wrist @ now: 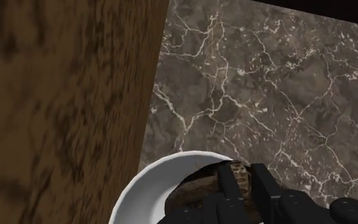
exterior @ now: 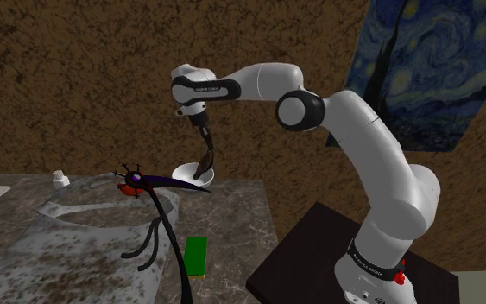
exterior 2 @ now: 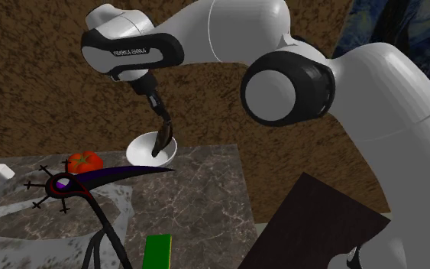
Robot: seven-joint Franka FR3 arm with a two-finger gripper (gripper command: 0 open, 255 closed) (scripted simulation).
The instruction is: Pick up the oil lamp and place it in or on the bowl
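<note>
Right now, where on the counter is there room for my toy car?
Bare marble lies between the white bowl and the green block, out to the edge of the counter. It's crowded by the tomato and black spiky thing.

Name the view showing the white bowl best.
Second exterior view: the bowl shows nearly whole, on the marble counter. Shoulder view: a dark ornament overlaps it. Wrist view: cropped at the edge, under the gripper clasping the oil lamp.

The light is even and rather dim. The white arm (exterior: 388, 164) is brightest on its upper curves (greyer underneath), while the marble surface (exterior: 232, 207) and brown wall (exterior: 77, 78) stay dull.
</note>
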